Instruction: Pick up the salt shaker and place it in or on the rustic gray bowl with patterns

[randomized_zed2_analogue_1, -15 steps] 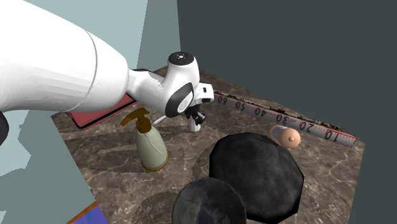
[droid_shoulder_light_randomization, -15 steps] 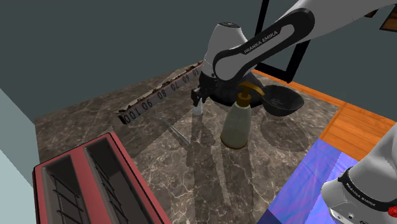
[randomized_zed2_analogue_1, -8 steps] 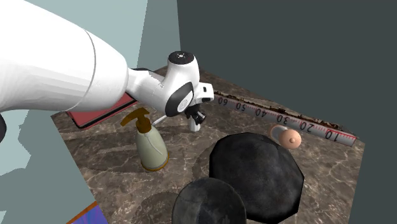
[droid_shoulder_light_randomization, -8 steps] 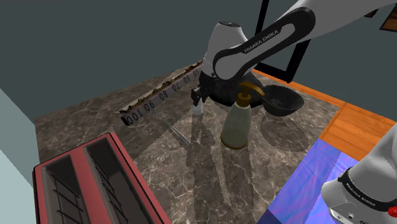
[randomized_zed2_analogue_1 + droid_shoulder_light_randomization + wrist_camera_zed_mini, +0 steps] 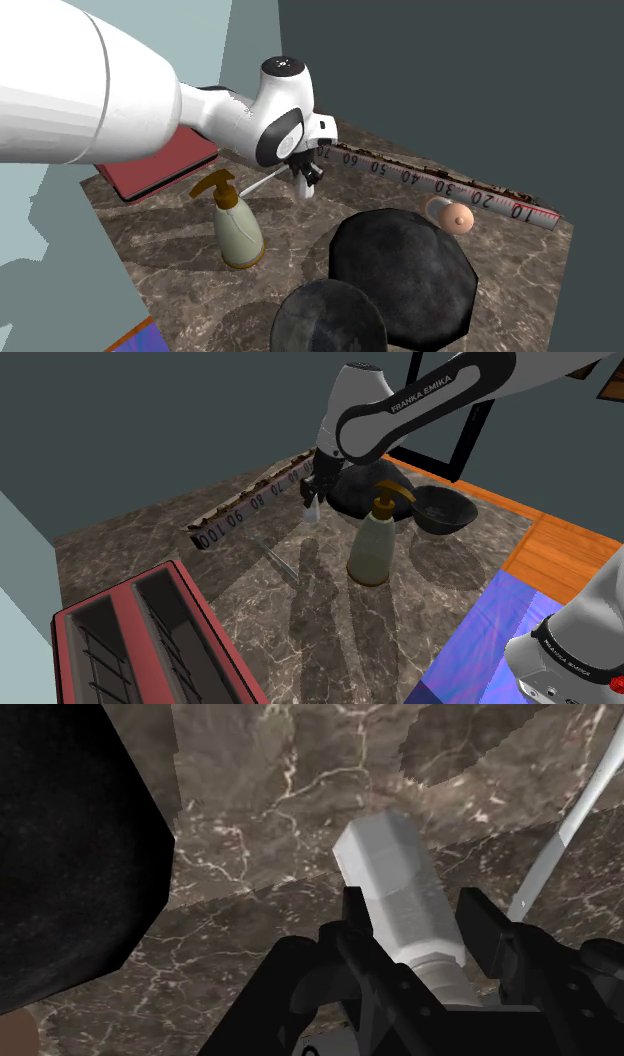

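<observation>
Wrist view first: your gripper (image 5: 415, 909) has both black fingers clamped on the salt shaker (image 5: 395, 874), a pale faceted body clasped close to its ridged neck, so most of it juts out past the fingertips. With a hold that far toward one end, move slowly and avoid sudden wrist turns, or the shaker may pivot in the grip. Below it lies the marble counter (image 5: 290, 794), and the shaker looks to hang clear of the stone, with a thin white rod (image 5: 560, 834) lying off to one side. Next out, the black faceted vessel (image 5: 70, 854) and the pump bottle (image 5: 238, 232) flank your path, so raise the load above both before you travel sideways. Your target is probably the round dark grey bowl (image 5: 328, 318) with the mottled surface, right next to the faceted vessel, though you cannot be sure which of the two dark pieces the task means. Bring the shaker over its middle, lower it inside the rim, then release. Farthest back, the ruler (image 5: 440, 183) along the counter's edge is out of your way.
</observation>
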Available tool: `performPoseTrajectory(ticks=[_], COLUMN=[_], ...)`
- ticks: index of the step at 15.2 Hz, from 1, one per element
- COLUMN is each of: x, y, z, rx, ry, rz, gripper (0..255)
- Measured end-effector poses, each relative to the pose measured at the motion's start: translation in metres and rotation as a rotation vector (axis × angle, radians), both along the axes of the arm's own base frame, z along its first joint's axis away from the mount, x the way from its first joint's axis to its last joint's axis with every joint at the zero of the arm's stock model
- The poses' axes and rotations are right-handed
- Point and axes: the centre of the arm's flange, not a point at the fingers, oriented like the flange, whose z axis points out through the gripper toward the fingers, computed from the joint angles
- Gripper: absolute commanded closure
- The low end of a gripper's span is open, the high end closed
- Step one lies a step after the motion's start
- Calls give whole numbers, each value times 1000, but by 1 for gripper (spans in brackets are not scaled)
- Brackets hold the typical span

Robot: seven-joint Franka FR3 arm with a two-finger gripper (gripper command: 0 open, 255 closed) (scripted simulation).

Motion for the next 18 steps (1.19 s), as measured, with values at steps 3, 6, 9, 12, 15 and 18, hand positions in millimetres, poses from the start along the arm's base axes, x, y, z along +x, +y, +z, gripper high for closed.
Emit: performPoseTrajectory(ticks=[3, 6, 9, 12, 15, 18], x=[-1, 0, 0, -1, -2, -3], y=[-1, 0, 0, -1, 0, 0], z=[16, 32, 48, 65, 80, 94], rx=[0, 0, 0, 0, 0, 0], ry=[0, 0, 0, 0, 0, 0], rz=[0, 0, 0, 0, 0, 0], gripper=[255, 255, 255, 255, 255, 255])
